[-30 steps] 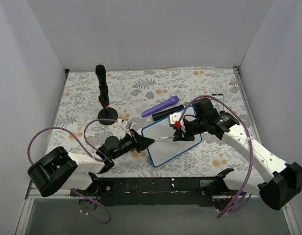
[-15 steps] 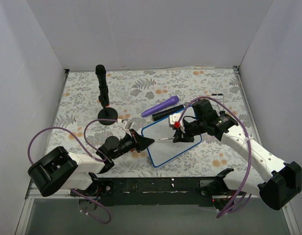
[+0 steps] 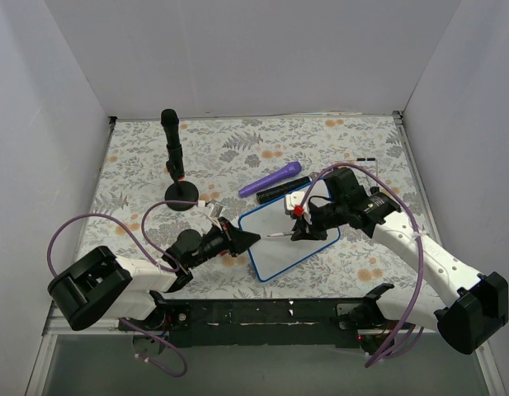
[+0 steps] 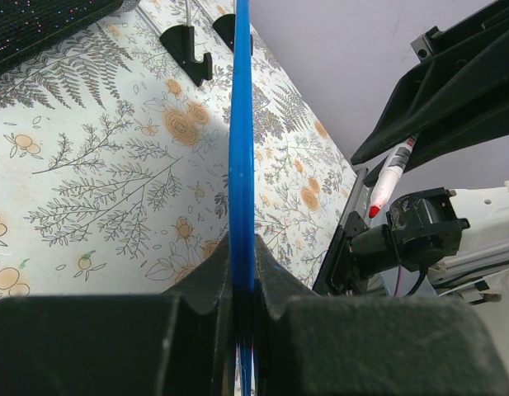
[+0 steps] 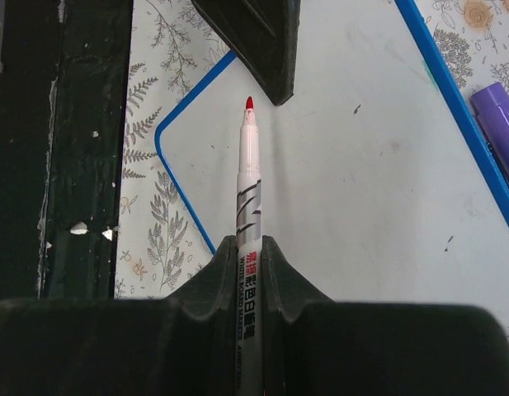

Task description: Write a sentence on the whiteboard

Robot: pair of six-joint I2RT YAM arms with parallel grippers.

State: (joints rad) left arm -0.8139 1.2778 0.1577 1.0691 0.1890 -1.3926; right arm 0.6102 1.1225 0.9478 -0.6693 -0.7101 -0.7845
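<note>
Whiteboard (image 3: pixel 289 246) sits near the middle of the floral mat (image 3: pixel 130 165), turned at a slant, between my two grippers. Far left on the mat, a black stand (image 3: pixel 173 165) stands upright, well apart from the board. My left gripper (image 3: pixel 247 239) has its jaws closed tight on the board's blue frame at the left corner; my left wrist view shows the edge pinched between the fingers (image 4: pixel 205 280). My right gripper (image 3: pixel 303 228) is clamped round a red marker (image 5: pixel 250 186), its tip pointing over the white surface towards the left gripper. I cannot tell whether the tip touches. A purple marker (image 3: pixel 270 179) lies just beyond the board's far edge.
</note>
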